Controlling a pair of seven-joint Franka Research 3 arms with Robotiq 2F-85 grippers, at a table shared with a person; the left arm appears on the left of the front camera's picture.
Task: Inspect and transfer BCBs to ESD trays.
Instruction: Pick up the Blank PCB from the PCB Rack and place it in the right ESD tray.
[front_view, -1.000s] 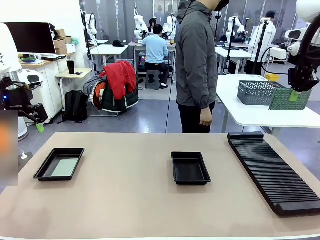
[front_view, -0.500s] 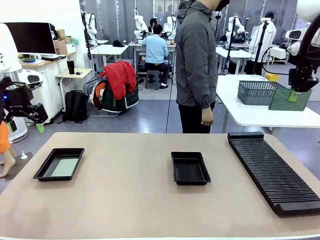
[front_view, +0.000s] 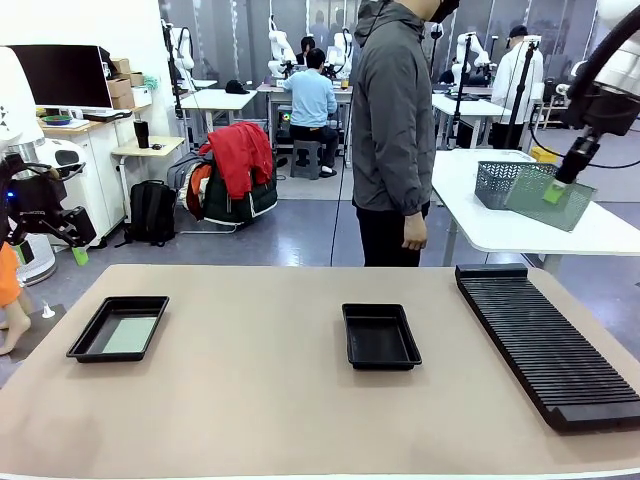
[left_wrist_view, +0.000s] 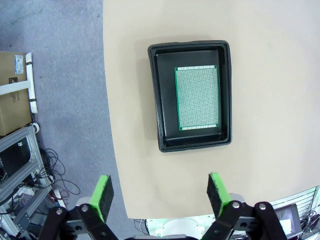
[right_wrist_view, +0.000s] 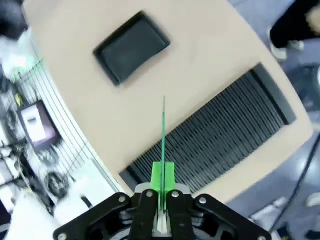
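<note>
right wrist view: right gripper (right_wrist_view: 163, 172) clamps a bcb (right_wrist_view: 163, 127) edge-on, held high, probably for inspection; left gripper (left_wrist_view: 159, 187) hangs spread wide above the filled esd tray (left_wrist_view: 164, 105).

Grey floor (front_view: 300, 225), white tables (front_view: 480, 225) (mesh basket (front_view: 505, 185) on one), red jacket (front_view: 240, 155), black backpack (front_view: 152, 212)

beige table (front_view: 250, 400) with 2 black trays, left tray (front_view: 88, 336) and middle tray (front_view: 380, 338), and 1 long ribbed rack (front_view: 545, 340) at right
</note>
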